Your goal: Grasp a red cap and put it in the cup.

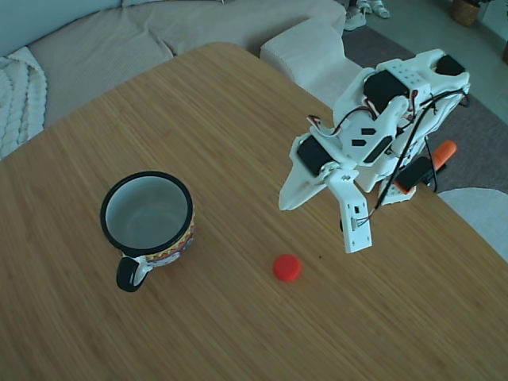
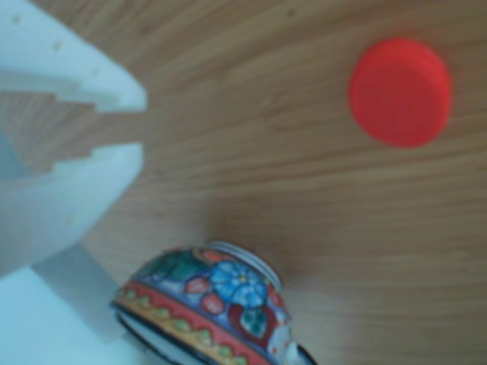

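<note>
Small round bright red plastic cap lies on wooden surface, right of white enamel black-rimmed mug. White end effector hovers beyond the cap, apparently parted, empty.

- A home living room.
- A pale sofa runs behind the wooden table, at 12 o'clock.
- A knitted blanket lies at 10 o'clock.
- A rug covers the floor at 2 o'clock.
</note>
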`<control>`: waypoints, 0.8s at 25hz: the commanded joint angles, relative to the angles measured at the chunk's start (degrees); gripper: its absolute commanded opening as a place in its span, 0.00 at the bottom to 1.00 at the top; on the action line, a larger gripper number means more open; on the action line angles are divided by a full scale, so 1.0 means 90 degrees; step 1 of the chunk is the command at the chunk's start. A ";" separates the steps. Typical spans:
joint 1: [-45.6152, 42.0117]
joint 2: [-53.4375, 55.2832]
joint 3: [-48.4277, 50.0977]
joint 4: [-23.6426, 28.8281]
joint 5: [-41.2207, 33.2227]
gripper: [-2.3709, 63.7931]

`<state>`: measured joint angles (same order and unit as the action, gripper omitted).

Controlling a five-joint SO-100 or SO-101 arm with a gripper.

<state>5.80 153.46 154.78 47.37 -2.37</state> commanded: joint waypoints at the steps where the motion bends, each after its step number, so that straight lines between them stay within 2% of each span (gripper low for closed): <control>1: -0.0039 0.0088 -0.0059 -0.0010 -0.0020 0.05; 7: -0.0039 0.0068 -0.0088 -0.0059 0.0010 0.06; 12: -0.0039 -0.0020 -0.0527 -0.0010 0.0000 0.06; 15: -0.0146 -0.0049 -0.1035 0.0039 0.0010 0.06; 20: -0.0479 -0.0859 -0.2305 0.0586 0.0010 0.06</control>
<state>1.93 148.45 141.59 52.12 -2.37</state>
